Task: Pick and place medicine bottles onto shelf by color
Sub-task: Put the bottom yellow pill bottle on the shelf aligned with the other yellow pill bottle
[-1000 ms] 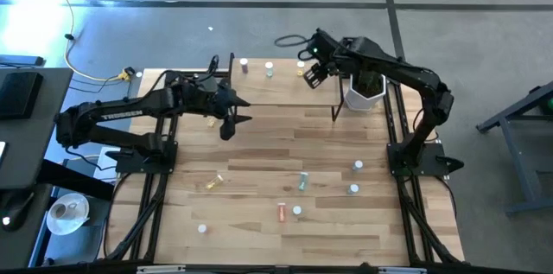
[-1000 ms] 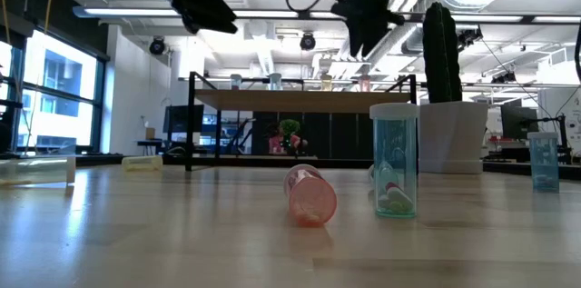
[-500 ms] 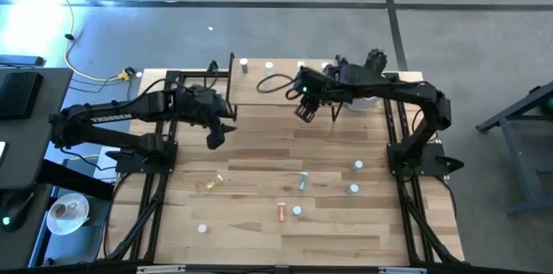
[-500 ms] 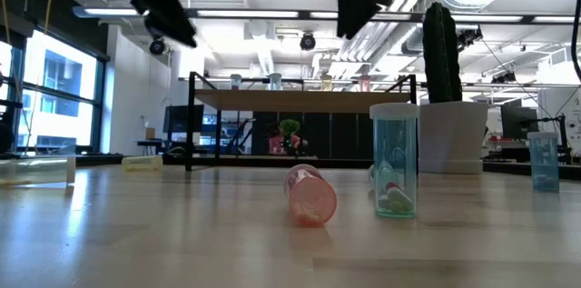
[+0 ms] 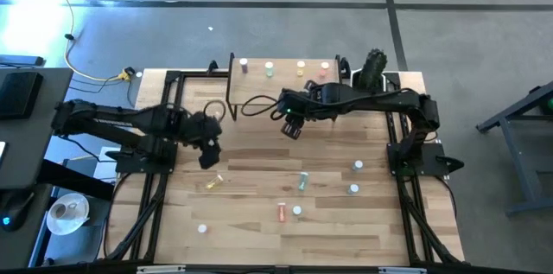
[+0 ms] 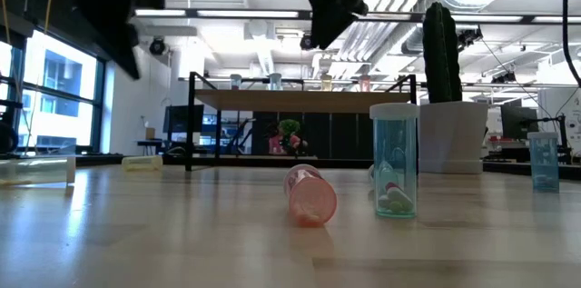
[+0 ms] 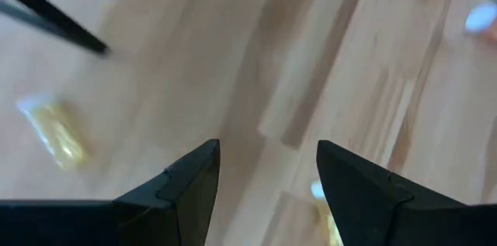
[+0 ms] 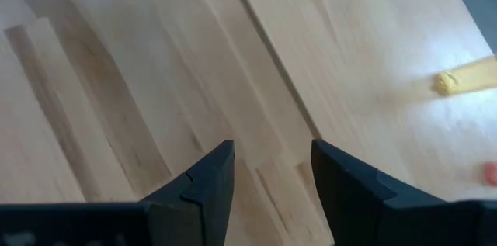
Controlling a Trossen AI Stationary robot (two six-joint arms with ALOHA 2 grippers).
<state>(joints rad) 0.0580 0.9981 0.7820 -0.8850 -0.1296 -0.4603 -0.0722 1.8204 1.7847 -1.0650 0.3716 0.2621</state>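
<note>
On the left I have pulled my left tool [image 5: 207, 155] back off the shelf edge and down over the desk [image 5: 259, 231]; it now hangs partly open and empty just above the yellow bottle [image 5: 213, 182] lying on its side near the left edge. In the left wrist view that yellow bottle [image 7: 54, 129] shows partly hidden by the right-hand finger, so I judge I am not lined up on it yet

The shelf [image 5: 285, 79] sits at the far side of the desk with four bottles standing along it, the pink one [image 5: 323, 68] at its right end. My right tool [image 5: 290, 127] has swung away from the cactus pot [image 5: 371, 71] and leftward across the shelf front; it is parted and carries nothing, so I take that delivery as finished

Loose bottles wait in the middle: a green one [image 5: 303, 181], a red one [image 5: 282, 213] on its side, and blue ones [image 5: 358, 166] to the right. Both arms look freed for fresh picks, with most of the sorting left
</note>
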